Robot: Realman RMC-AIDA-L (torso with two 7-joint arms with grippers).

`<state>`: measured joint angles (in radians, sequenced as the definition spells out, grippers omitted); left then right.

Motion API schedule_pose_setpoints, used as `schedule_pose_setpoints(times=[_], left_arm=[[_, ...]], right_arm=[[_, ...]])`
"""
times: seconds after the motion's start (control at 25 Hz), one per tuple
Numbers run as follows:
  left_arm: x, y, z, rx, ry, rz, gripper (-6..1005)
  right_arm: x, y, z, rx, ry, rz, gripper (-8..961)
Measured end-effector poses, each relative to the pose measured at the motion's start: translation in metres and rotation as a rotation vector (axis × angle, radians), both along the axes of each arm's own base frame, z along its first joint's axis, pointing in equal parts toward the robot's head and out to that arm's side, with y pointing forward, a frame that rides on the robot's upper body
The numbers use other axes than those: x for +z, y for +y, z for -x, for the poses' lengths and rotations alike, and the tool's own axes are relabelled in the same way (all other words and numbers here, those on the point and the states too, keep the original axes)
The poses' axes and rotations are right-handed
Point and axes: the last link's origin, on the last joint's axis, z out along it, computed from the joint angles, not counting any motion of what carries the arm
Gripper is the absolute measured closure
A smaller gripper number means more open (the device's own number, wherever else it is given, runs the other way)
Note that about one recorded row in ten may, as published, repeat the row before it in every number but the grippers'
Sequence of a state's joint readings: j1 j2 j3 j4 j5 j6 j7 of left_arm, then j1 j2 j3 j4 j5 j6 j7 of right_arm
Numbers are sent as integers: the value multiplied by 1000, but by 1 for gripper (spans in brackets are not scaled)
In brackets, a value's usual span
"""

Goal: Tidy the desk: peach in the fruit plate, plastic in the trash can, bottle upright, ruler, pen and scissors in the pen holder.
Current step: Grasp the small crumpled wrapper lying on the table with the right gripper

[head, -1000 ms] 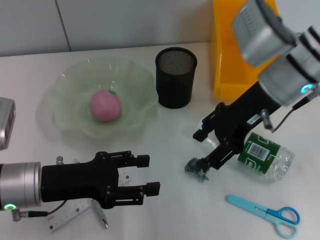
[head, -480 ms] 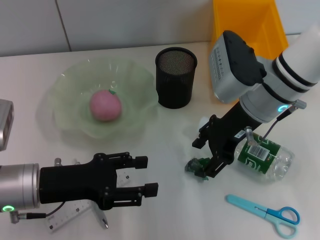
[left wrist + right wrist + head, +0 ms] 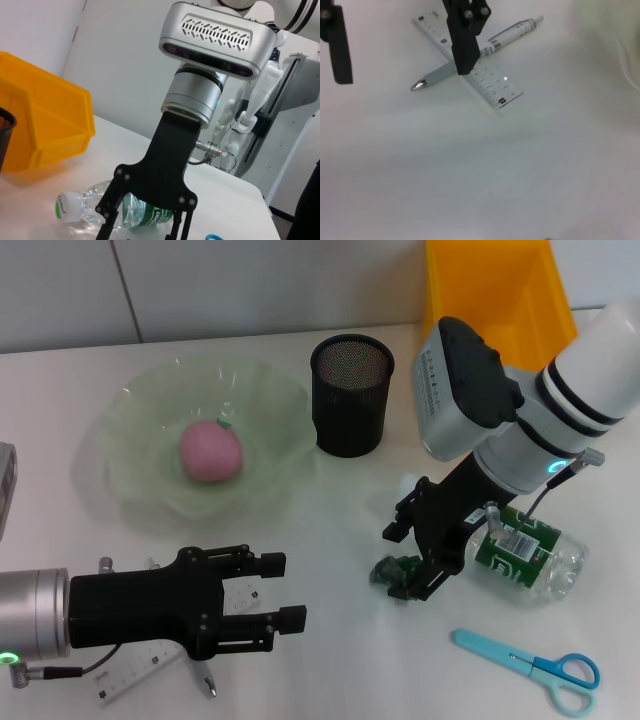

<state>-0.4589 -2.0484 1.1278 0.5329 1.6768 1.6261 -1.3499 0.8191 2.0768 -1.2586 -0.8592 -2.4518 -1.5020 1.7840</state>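
Crumpled plastic point(image 3: 398, 573) between the right tool's point(image 3: 412, 562) open fingers, beside the bottle point(image 3: 525, 552).

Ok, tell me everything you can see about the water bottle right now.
The bottle is clear plastic with a white cap and a green barcode label. It lies on its side on the desk, not upright, between the trash can and the scissors. The right gripper partly covers its cap end.

A barcode marks the bottle point(image 3: 525, 555); nothing else is legible.
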Motion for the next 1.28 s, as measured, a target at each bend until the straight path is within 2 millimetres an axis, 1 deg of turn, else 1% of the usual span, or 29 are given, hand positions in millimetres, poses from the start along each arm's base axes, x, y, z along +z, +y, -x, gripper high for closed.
schedule_pose_setpoints(times=[0.36, 1.0, 1.28], left_arm=[[2, 2, -1, -4, -1, -10, 259], [3, 5, -3, -6, -10, -20, 258], [4, 5, -2, 1, -12, -25, 258]], right_arm=[[-6, 1, -3, 11, -7, 2, 197], [-11, -1, -4, 30, -15, 15, 260], [-16, -3, -7, 33, -27, 26, 367]])
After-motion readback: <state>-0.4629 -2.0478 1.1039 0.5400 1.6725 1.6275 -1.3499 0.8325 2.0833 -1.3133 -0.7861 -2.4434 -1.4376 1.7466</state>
